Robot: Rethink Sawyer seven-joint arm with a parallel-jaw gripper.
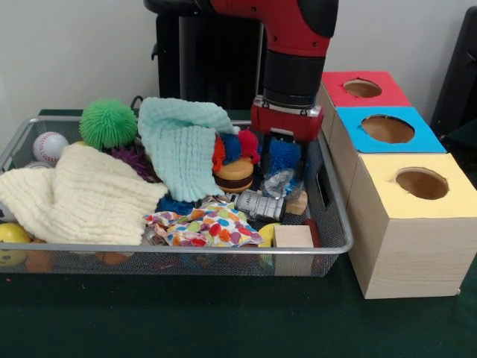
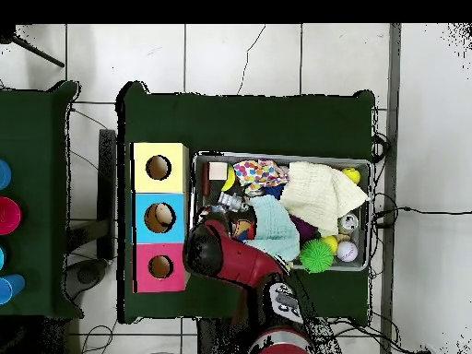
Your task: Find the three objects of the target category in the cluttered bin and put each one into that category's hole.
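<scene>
- Silver wire mesh forms the bin point(image 1: 339, 224), a shallow basket on the green-covered desk point(image 1: 223, 321), just beside a row of three tan cardboard boxes.
- Of the boxes, the red-faced box point(image 1: 387, 95) stands farthest back in the front view, the blue-faced box point(image 1: 425, 138) sits in the middle, and the yellow-faced box point(image 1: 455, 198) is nearest the camera; each has a round opening on top.
- The hole point(image 1: 387, 129) in the blue face shows a tan interior; a pale round object lies inside.
- The red and black arm point(image 1: 298, 45) comes down over the bin's end next to the boxes, and the tool point(image 1: 285, 153) is lowered among the clutter there; its fingers are open.
- One crumpled see-through plastic bottle point(image 1: 279, 181) with blue markings lies directly under the tool, between a blue spiky ball point(image 1: 285, 155) and a shiny metal can point(image 1: 259, 204). The other bottles cannot be made out.
- A mint-green cloth point(image 1: 182, 145) drapes over the bin's middle, and a cream cloth point(image 1: 82, 194) covers much of the far end from the boxes.
- A green spiky ball point(image 1: 109, 123) and a baseball point(image 1: 50, 147) sit at the back corner near the cream cloth.
- A multicoloured spotted cloth point(image 1: 209, 226) lies at the front, with a wooden block point(image 1: 293, 237) beside it against the front rim.
- A toy burger point(image 1: 234, 174) sits behind the can.
</scene>
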